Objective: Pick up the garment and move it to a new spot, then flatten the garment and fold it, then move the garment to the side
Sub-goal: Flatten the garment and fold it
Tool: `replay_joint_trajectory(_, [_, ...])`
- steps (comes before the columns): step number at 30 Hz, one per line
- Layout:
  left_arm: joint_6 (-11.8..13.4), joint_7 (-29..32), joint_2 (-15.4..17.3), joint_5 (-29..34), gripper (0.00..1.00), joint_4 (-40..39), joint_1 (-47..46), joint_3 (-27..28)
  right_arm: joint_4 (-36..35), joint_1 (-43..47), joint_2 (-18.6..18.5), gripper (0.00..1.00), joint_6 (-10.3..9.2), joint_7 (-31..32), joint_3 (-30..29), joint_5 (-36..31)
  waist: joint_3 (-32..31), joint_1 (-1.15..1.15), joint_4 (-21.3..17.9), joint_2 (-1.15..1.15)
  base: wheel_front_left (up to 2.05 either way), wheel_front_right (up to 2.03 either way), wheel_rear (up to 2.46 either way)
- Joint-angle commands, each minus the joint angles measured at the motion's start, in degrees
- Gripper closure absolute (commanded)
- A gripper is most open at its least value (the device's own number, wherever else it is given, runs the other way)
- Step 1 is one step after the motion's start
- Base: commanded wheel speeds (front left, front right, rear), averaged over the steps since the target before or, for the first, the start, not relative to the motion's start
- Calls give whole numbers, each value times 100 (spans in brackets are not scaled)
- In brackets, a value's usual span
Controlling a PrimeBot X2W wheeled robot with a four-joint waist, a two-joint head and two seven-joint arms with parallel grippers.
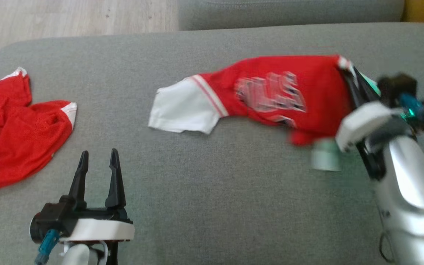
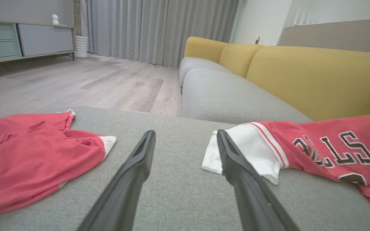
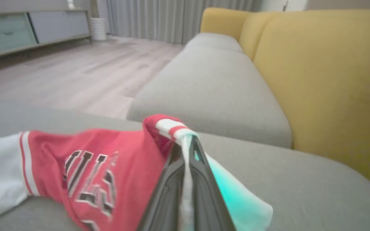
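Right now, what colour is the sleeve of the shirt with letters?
White sleeve, red-striped where it joins the red shirt; left wrist view shows it best.

**Two garments, one cushion**

The garment (image 1: 271,95) lies on the cushion (image 1: 204,191) right of centre, its right end in the right gripper (image 1: 345,70). A second garment (image 1: 17,129) lies far left, well apart. The left gripper (image 1: 98,162) is in front, between them. A sofa (image 1: 289,13) stands behind.

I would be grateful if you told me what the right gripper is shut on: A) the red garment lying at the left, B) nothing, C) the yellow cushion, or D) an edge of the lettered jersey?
D: in the right wrist view the right gripper pinches the striped edge of the jersey between closed fingers.
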Motion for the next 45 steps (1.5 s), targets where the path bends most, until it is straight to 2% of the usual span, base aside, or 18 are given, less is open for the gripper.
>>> replay_joint_trajectory(1, [5,-54,101,-38,0,-185,-238,167,-266,-176,37,100,43,-82,-33,-130,36,0,-21,0,0,0,0])
replay_joint_trajectory(5, [-4,-54,109,-38,0,-171,-300,152,-332,488,165,100,43,74,-531,-325,64,0,-63,0,0,0,0])
replay_joint_trajectory(7, [0,-54,122,-41,0,-167,-294,167,-451,775,234,0,43,209,-681,-391,52,0,-106,0,0,0,0])
replay_joint_trajectory(12, [7,-54,130,-41,0,-133,-255,175,-1071,1383,369,0,43,289,-936,-382,-72,0,-183,0,0,0,0])
replay_joint_trajectory(16, [3,-54,111,-48,0,-110,-193,167,-1801,1947,445,0,43,164,-1006,-106,-228,0,-218,0,0,0,0])
replay_joint_trajectory(21, [5,-54,106,-53,0,-134,-76,195,-2514,2529,473,0,43,-162,-812,250,-332,0,-289,0,0,0,0])
replay_joint_trajectory(25, [-5,-54,113,-43,0,-148,-44,219,-2615,2727,475,0,43,-348,-509,390,-335,0,-311,0,0,0,0])
replay_joint_trajectory(32, [-56,-47,108,-26,0,-35,-94,160,-2635,2676,476,0,43,-292,-369,441,-231,0,-377,0,0,0,0])
replay_joint_trajectory(37, [-247,350,-30,-225,0,536,-627,-259,-2730,2567,477,0,43,-271,-252,478,-5,0,-503,0,0,0,0])
replay_joint_trajectory(40, [-277,525,-83,-342,0,918,-958,-363,-2761,2522,477,0,43,-281,-176,494,91,0,-580,0,0,0,0])
replay_joint_trajectory(42, [-160,708,-119,-415,0,1368,-1290,-361,-2778,2465,477,0,43,-296,-66,532,185,0,-692,0,0,0,0])
replay_joint_trajectory(45, [188,844,-152,-510,0,1904,-1746,-226,-2804,2377,477,0,43,-319,105,584,341,0,-901,0,0,0,0])
